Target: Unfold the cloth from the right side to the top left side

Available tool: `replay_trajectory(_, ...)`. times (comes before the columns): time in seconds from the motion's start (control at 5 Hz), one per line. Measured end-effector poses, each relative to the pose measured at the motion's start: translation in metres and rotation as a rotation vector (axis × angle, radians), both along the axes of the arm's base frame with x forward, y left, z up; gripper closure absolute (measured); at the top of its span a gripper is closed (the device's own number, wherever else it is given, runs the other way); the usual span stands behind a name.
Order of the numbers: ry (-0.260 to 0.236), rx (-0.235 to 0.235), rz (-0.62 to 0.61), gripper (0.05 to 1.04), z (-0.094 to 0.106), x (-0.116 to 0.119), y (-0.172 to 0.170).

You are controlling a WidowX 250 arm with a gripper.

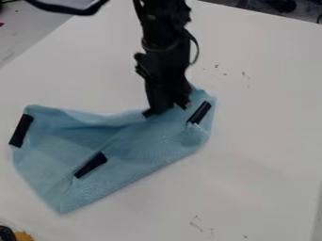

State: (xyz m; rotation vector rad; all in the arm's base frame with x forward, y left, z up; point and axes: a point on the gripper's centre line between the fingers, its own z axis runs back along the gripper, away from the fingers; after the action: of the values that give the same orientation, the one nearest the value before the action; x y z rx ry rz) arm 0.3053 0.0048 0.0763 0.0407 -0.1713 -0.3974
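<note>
My black gripper point(167, 110) points down at the upper right edge of the cloth, its fingertips nearly closed and close to the fabric. Light blue, the cloth point(135, 148) lies rumpled and partly folded across the left and middle of the table. Black strips mark it at the left corner, the lower middle and the right end. A fold line runs diagonally through its middle, and its lowest corner points toward the bottom left. Part of the cloth's upper edge is hidden behind the gripper.
The white table point(264, 141) extends around the cloth, with small dark marks at the upper right and lower right. A black cable point(69, 9) curves at the top left. A yellow and black object point(24, 236) sits in the bottom left corner.
</note>
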Motion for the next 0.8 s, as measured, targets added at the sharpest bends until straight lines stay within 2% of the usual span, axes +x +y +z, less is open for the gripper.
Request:
replay_trajectory(0.2, -0.022, 0.01, -0.036, 1.017, 0.003, 0.019, 0.03)
replay_trajectory(0.6, 0.012, -0.057, -0.088, 1.017, -0.033, 0.056, 0.095)
replay_trajectory(0.8, 0.028, -0.076, -0.115, 1.017, -0.05, 0.071, 0.115)
